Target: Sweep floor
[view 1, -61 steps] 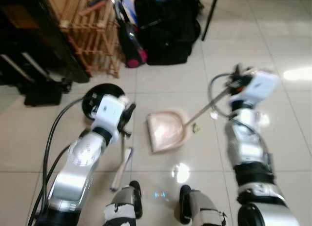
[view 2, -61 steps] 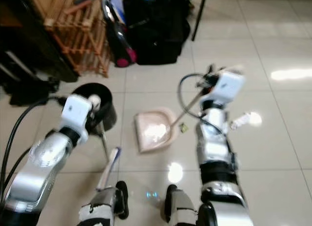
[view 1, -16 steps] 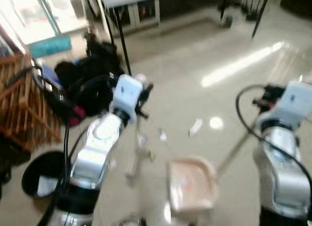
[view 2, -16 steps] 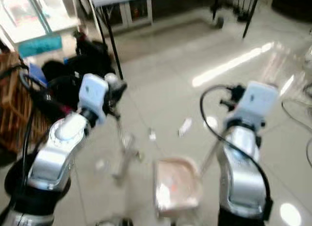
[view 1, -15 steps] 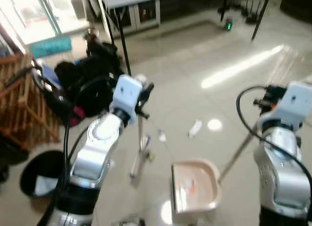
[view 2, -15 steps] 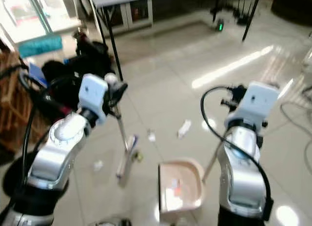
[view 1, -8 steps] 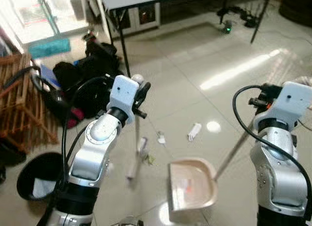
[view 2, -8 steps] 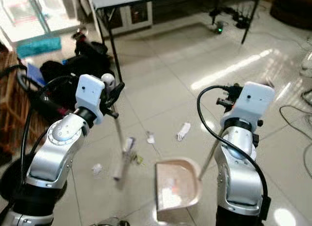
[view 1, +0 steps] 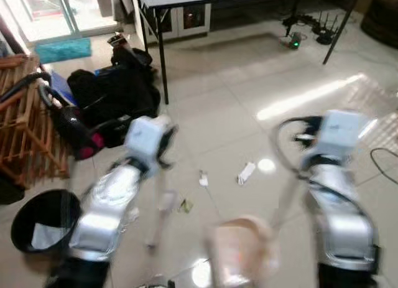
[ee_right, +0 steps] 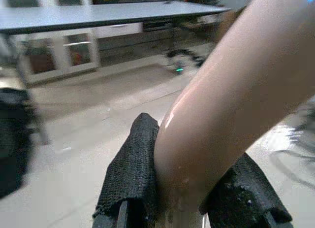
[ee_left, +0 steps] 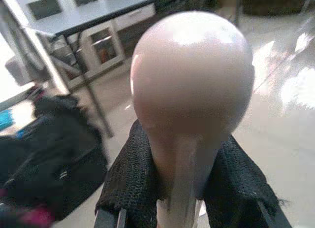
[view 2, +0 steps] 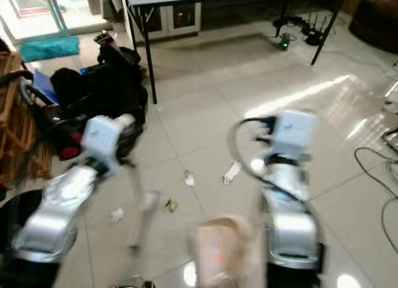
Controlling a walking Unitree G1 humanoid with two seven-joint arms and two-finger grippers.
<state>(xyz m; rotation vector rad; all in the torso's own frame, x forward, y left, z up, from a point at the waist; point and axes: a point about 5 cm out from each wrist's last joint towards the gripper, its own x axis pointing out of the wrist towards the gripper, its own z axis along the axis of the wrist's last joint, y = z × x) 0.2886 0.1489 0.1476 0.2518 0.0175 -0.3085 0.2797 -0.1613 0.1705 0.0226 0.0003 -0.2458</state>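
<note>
I see open tile floor point(view 1: 249, 114) ahead and to the right, crossed only by small scraps: a white wrapper point(view 1: 246, 171), a paper bit point(view 1: 203, 178) and a green scrap point(view 1: 185, 205). On the far left, black bags point(view 1: 115, 95), a wooden rack point(view 1: 25, 126) and a table leg point(view 1: 161, 64) block passage. A black bin point(view 1: 40, 219) sits near left.

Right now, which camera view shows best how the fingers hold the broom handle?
The left wrist view: the broom handle is sharp and close, its rounded top above the two black fingers that clamp it from both sides. Both eye views are blurred; they show the left gripper with the thin handle running down to the floor.
</note>
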